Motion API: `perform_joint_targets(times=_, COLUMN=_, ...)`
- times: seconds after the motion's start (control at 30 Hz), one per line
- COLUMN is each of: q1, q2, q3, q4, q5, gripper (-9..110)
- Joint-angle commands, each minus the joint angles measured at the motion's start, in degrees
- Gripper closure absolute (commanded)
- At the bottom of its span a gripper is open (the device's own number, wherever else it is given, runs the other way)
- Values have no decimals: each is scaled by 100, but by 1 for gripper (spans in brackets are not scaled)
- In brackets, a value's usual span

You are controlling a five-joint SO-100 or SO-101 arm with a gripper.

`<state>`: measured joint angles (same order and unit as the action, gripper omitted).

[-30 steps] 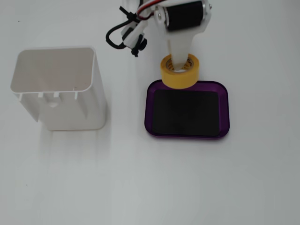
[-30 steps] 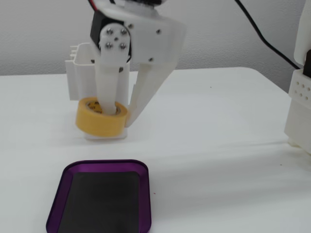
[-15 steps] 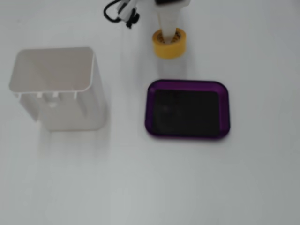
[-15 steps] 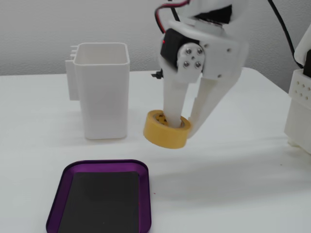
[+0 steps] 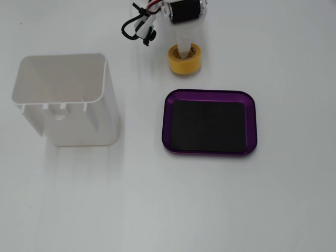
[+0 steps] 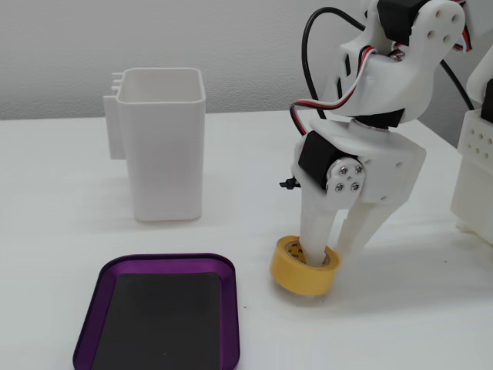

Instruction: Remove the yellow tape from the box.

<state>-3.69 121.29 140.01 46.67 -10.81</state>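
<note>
White counter [image 5: 220, 210] fills both fixed views, with a pale grey wall behind it in the lower, side-on one. From my seat I see the small roll of yellow-orange tape [image 6: 303, 268] down on the counter, outside the shallow purple tray with the black flat bottom [image 6: 94, 316], just beside the tray's corner and not touching it. The white two-finger gripper [image 6: 330, 256] stands over the roll. One of its fingers [image 6: 314, 231] goes down into the roll's round hole, the other sits against the outside of the ring, so the fingers are closed narrowly on the roll's wall. The roll looks slightly tilted, its far edge lifted; I cannot tell whether it rests fully on the counter.

A fixed view from above [image 5: 185, 59] shows the roll well clear of the tray's rim [image 5: 210, 93], and it shows the finger tip inside the hole, but the outer finger is hidden there under the arm. The side-on view gives me both fingers and the black motor on the wrist, plus red and black cable looping up the arm.

I see nothing in the purple tray but its black bottom. The tall white plastic container [image 5: 65, 100], standing well apart from the tray, is open-topped; from above its inside looks bare.
</note>
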Motion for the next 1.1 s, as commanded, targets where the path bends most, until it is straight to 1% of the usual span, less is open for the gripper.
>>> perform_joint_targets(times=0.0, q1=44, q2=185, q3=0, q4=-53, q5=-35, gripper=101)
perform_joint_targets(times=0.07, q1=44, q2=237, q3=-26, q4=-26, q5=-26, gripper=100)
perform_joint_targets(times=0.13, q1=35, q2=264, q3=-70, q4=0, q5=-18, gripper=96)
perform_joint_targets(times=0.23, q1=35, q2=272, q3=-316, q4=396, q5=-26, gripper=90)
perform_joint_targets(times=0.3, q1=35, q2=272, q3=-598, q4=659, q5=-26, gripper=87)
perform_joint_targets(times=0.53, q1=35, q2=457, q3=-1468, q4=1670, q5=-26, gripper=87)
perform_joint_targets(times=0.73, q1=18, q2=1898, q3=-1740, q4=2312, q5=-26, gripper=87)
perform_joint_targets(times=0.83, q1=44, q2=2892, q3=-1600, q4=2364, q5=44, gripper=87)
perform_joint_targets(times=0.9, q1=62, q2=3551, q3=-1213, q4=2399, q5=53, gripper=87)
perform_joint_targets(times=1.07, q1=62, q2=5194, q3=334, q4=2347, q5=44, gripper=86)
